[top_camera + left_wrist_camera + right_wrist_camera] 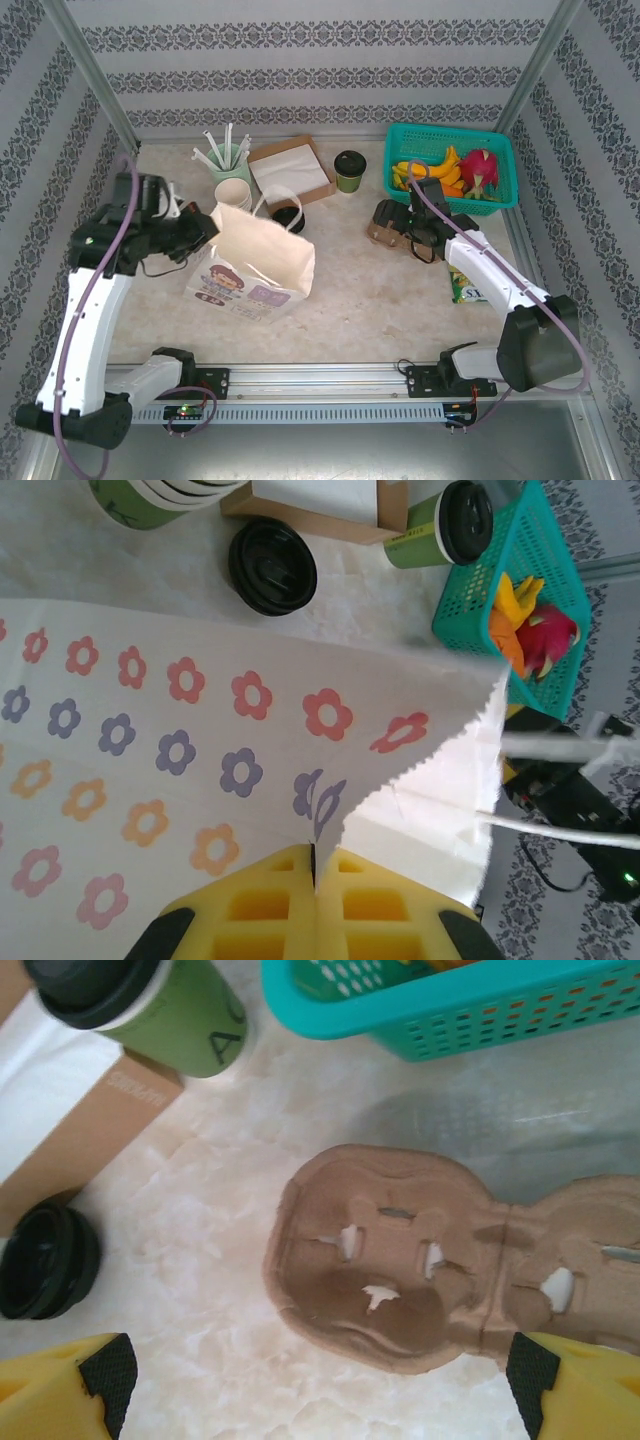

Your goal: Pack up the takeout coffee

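Beside the bag's left rim, left hand [313, 865]: closed, pinching the top edge of the flower-printed paper bag [255, 265] and holding its mouth up.
Right of the bag, right hand [325, 1375]: fingers spread wide and holding nothing. It hovers over a brown pulp cup carrier [400, 1260] lying flat on the bench [370, 300].
Takeout coffee [350, 170]: upright, black lid on, behind and to the right of the bag. It is outside the bag, and neither hand touches it.
Step in hand: seemingly readying the bag and going for the carrier; nothing is packed yet.
Next move calls for: probably lowering the right hand onto the carrier, or moving it back to the cup. Either way it needs a square grip that keeps the cup upright.
Arm pose: left arm bent, wrist turned toward the bag; right arm stretched forward, wrist facing down.
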Controlling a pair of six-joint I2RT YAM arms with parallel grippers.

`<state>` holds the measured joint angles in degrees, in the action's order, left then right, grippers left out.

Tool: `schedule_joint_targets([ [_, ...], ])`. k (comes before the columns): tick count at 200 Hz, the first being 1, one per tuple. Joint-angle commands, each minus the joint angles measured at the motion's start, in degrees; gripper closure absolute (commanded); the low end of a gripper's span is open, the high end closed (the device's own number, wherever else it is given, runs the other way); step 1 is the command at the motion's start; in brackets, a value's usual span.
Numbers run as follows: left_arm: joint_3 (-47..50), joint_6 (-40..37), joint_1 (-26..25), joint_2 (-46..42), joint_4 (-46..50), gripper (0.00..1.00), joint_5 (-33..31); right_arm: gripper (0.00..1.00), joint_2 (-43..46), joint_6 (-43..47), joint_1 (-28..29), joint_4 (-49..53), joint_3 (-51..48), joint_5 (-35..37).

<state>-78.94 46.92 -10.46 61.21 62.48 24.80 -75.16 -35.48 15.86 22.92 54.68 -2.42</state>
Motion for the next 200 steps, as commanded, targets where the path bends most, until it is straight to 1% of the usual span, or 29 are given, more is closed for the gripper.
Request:
schedule_joint_targets([
  [1,1.4,5.5,-3.9,1.9,-7.6,1.00,-4.8,0.03,4.3,2.4,-0.3,-1.9,-1.0,-6.6],
  [14,0.5,5.5,-4.9,2.7,-7.8,1.00,-7.6,0.03,6.2,3.0,-0.3,-1.4,-1.0,-11.7],
  [28,-0.3,5.8,-5.0,4.0,-8.3,1.00,-7.8,0.02,8.4,3.2,-0.2,0.3,-0.1,-17.3],
  [47,-0.5,6.6,-6.1,5.8,-9.4,1.00,-7.3,0.02,11.3,0.9,0.2,1.1,0.9,-24.1],
  [64,-0.9,6.8,-6.7,7.8,-9.0,1.00,-7.3,0.04,12.9,-0.9,1.9,1.9,2.0,-28.4],
  [76,-1.0,6.9,-7.1,8.3,-8.8,1.00,-7.9,0.05,13.4,0.2,4.2,4.8,4.0,-29.8],
  [87,-0.8,7.1,-7.3,8.3,-8.8,1.00,-8.9,0.05,13.6,1.7,7.1,8.5,6.3,-28.1],
  [100,-0.4,7.2,-7.4,8.2,-9.0,1.00,-9.1,0.08,13.2,1.5,10.6,12.9,9.0,-22.0],
  [121,0.2,6.9,-7.5,8.3,-10.0,1.00,-8.0,0.17,10.4,-0.8,14.1,17.7,12.5,-14.1],
  [134,0.4,6.2,-7.5,8.4,-10.4,1.00,-7.2,0.25,7.9,0.0,16.3,19.9,15.7,-10.2],
  [140,0.4,5.9,-7.5,8.5,-10.5,1.00,-7.0,0.28,6.7,1.0,17.1,20.6,17.3,-9.7],
  [149,0.5,5.4,-7.6,8.5,-10.4,0.97,-6.5,0.32,5.0,2.0,18.1,21.8,19.7,-9.4],
  [162,0.9,4.5,-7.9,8.4,-10.8,0.92,-5.3,0.39,2.4,3.1,18.4,23.4,22.3,-8.8],
  [176,1.6,3.6,-8.1,8.4,-11.1,0.88,-3.9,0.44,0.1,4.0,18.3,24.0,24.6,-7.8],
  [191,2.0,2.5,-8.5,8.6,-11.0,0.85,-2.6,0.54,-2.6,4.9,18.3,25.2,27.8,-6.9],
  [200,2.3,1.7,-8.9,8.7,-11.3,0.81,-1.4,0.61,-4.0,5.9,18.2,26.4,29.8,-6.7],
])
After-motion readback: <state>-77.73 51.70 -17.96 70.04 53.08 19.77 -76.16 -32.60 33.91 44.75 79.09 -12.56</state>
